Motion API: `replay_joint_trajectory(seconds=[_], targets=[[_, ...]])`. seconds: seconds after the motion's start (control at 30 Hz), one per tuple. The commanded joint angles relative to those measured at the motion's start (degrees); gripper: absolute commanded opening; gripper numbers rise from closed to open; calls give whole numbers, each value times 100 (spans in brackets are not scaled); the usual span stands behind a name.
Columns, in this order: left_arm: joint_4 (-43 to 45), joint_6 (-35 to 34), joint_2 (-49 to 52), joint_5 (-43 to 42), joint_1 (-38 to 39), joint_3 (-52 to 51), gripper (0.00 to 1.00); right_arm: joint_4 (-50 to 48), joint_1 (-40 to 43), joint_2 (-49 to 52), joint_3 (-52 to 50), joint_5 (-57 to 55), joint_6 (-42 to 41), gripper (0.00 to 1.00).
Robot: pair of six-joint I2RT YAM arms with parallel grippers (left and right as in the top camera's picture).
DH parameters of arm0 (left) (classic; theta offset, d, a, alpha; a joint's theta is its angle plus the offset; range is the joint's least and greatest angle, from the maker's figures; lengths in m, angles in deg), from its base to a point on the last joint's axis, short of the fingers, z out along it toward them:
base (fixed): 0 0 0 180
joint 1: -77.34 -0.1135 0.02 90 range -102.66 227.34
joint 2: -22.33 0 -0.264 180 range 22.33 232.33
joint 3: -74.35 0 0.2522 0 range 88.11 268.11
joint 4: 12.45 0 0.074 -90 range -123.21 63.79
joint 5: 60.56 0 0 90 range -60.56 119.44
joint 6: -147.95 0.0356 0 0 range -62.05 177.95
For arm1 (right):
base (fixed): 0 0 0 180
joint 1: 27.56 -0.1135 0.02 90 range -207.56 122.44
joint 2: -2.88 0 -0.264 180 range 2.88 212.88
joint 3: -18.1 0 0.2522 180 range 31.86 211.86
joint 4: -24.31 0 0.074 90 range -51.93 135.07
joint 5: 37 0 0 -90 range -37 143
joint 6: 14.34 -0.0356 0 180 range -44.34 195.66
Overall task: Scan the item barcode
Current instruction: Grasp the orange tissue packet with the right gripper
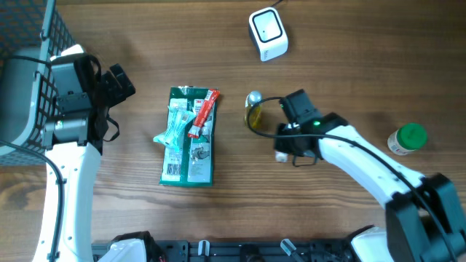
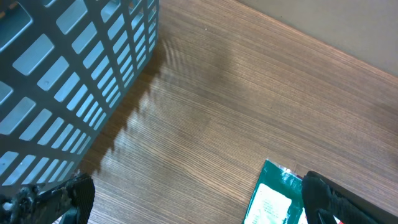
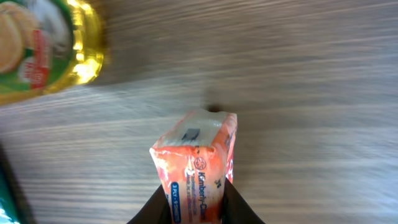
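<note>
1. Leftmost, we see the grey mesh basket (image 2: 74, 74) at the edge of the wooden counter (image 1: 349, 58), probably the drop-off for scanned goods. The left claw (image 1: 118, 82) hangs just beside it, released wide and empty, out of the way.
2. Mid-counter lies the flat green cardboard package (image 1: 188, 164). A red tube (image 1: 203, 113) and a pale-blue wrapped piece (image 1: 173, 129) rest on top of it.
3. Next comes the small bottle of yellow liquid with a silver cap (image 1: 253, 102), close to the right arm.
4. At the far edge sits the white boxy barcode scanner (image 1: 268, 33), well apart from the goods.
5. The right claw (image 3: 194, 208) is clenched on the orange-and-white plastic-wrapped packet (image 3: 196, 155), low on its sides so the printed faces stay exposed. The packet is over bare wood near the bottle, and from overhead the arm hides it. We judge it next goes right, toward the green-lidded jar.
6. Rightmost stands the white jar with a green lid (image 1: 408, 138), apart from the rest.
</note>
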Motion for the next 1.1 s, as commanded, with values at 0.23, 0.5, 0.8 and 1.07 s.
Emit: replay_joint_trajectory(seconds=[0.23,0.5,0.8,1.07], targets=[[22,50,11,52,-37,44,100,1204,586,-584,153,-2358,990,22],[24,50,11,52,-37,44,100,817,586,-254,-188,-2376,1073,24],[24,50,11,52,-37,44,100,695,586,133,-192,-2127,1073,35],[22,50,11,52,-37,44,100,282,586,136,-190,-1099,1078,53]])
